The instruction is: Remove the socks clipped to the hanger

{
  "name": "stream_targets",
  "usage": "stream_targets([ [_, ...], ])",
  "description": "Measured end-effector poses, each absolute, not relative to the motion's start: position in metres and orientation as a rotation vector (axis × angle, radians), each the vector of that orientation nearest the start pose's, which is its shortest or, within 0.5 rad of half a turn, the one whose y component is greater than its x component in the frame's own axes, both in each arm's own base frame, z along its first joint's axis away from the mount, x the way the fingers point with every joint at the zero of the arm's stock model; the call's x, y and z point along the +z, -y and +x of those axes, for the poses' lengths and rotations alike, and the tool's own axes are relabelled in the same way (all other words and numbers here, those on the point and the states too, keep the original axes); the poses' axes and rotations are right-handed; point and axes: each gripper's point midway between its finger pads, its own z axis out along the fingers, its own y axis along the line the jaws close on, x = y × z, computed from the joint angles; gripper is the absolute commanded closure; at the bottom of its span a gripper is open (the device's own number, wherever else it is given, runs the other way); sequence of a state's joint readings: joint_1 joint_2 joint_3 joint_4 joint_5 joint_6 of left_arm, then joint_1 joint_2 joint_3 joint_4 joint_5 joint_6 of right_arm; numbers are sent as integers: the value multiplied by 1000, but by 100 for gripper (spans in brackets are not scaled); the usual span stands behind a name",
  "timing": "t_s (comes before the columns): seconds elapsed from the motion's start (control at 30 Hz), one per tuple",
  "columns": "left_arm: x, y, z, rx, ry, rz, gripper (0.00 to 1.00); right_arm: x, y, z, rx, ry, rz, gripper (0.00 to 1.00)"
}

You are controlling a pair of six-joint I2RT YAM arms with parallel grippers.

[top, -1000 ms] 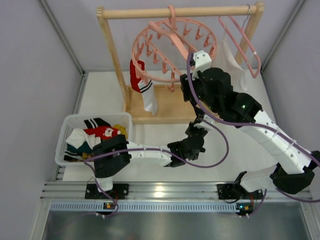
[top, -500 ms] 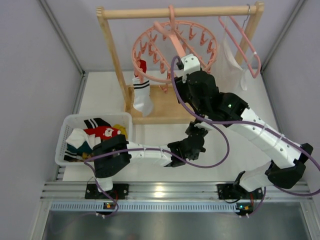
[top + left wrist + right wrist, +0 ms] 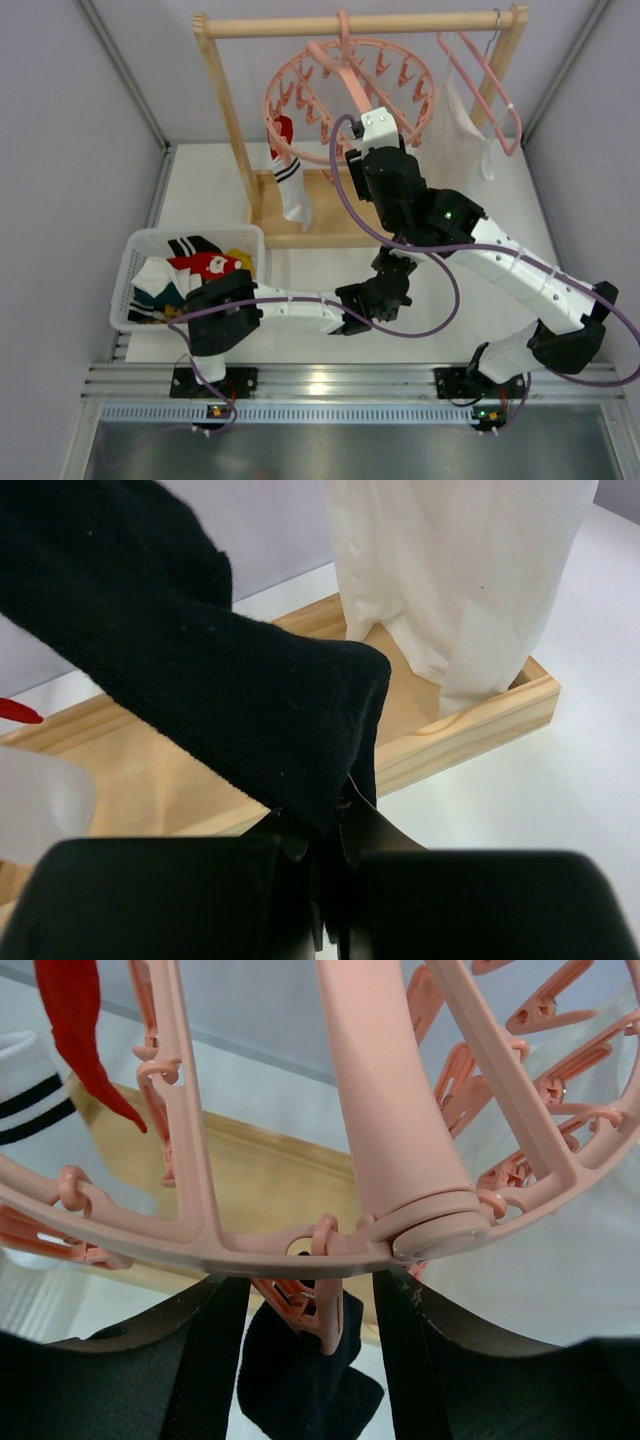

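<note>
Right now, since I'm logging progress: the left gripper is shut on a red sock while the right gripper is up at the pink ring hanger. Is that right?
Not quite. The sock pinched in the left gripper is black, not red, as the left wrist view shows. The rest stands: the right gripper is up at the pink ring hanger.

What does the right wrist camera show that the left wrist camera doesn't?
Only the right wrist view: the pink hanger, its ring, crossbar and clips, with the right gripper open around one clip, and the black bands of the striped sock. Only the left wrist view: the left gripper shut on an end of the black sock. Both: the black sock, hanging from a clip in the right wrist view, and the wooden base. The white cloth is plain in the left wrist view; whether the other shows it I cannot tell.
</note>
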State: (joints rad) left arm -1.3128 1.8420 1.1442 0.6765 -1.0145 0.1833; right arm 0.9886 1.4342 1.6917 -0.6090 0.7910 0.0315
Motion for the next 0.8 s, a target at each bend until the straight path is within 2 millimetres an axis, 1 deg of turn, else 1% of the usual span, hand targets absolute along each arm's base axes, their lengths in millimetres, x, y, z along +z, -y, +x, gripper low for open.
stream_targets([
  [0.07, 212, 422, 269, -77, -1533, 392, 100, 387, -247, 313, -60, -1779, -346, 55],
  [0.13, 212, 422, 269, -78, -1533, 393, 100, 387, -247, 314, -73, -1776, -339, 56],
  [0.33, 212, 423, 267, -82, -1532, 396, 100, 388, -251, 310, -114, -1759, -347, 55],
  [0.47, 212, 423, 267, -82, -1532, 396, 100, 387, -252, 310, -136, -1754, -353, 51],
  [0.57, 212, 423, 267, -82, -1532, 396, 100, 386, -252, 311, -148, -1754, -351, 52],
  [0.6, 212, 423, 267, -82, -1532, 396, 100, 386, -251, 311, -152, -1754, -350, 53],
  [0.7, 212, 423, 267, -82, -1532, 396, 100, 386, -251, 312, -163, -1753, -346, 62],
  [0.77, 212, 423, 267, -82, -1532, 397, 100, 386, -250, 313, -167, -1752, -343, 70],
  [0.8, 212, 423, 267, -82, -1532, 397, 100, 386, -250, 313, -168, -1751, -339, 77],
])
